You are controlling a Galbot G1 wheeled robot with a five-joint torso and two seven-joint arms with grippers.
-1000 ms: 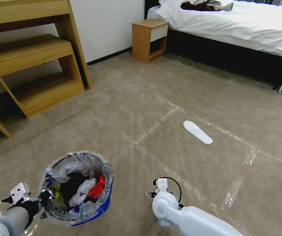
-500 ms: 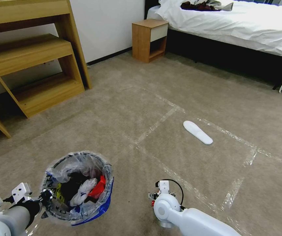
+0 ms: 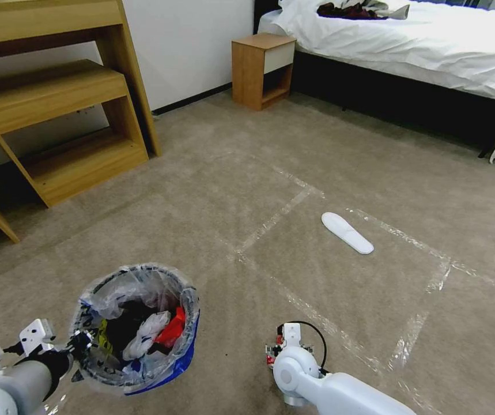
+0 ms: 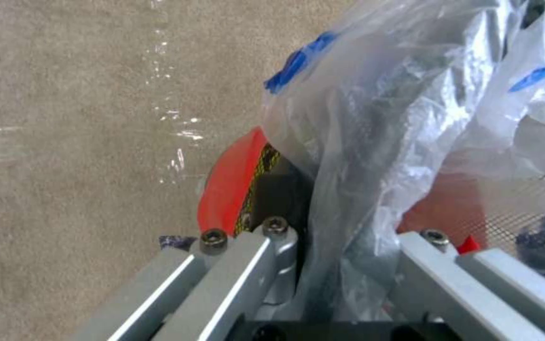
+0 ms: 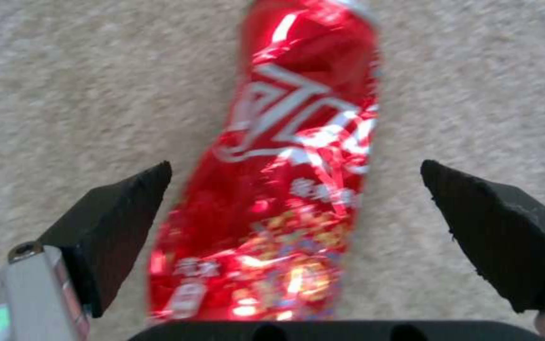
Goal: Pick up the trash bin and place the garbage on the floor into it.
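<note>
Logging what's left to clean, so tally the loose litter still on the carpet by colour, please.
White: 1, the insole lying inside the taped square.
Red: 1, the wrapper lying between the open fingers of the right end effector.
Total: 2 pieces on the floor.

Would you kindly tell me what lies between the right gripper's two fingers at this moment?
In the right wrist view, a red wrapper lies on the carpet between the open right gripper's fingers, not yet pinched.

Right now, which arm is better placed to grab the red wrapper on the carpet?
The right. Its gripper hangs open with the wrapper between its fingers, while the left gripper is clamped on the bin.
</note>
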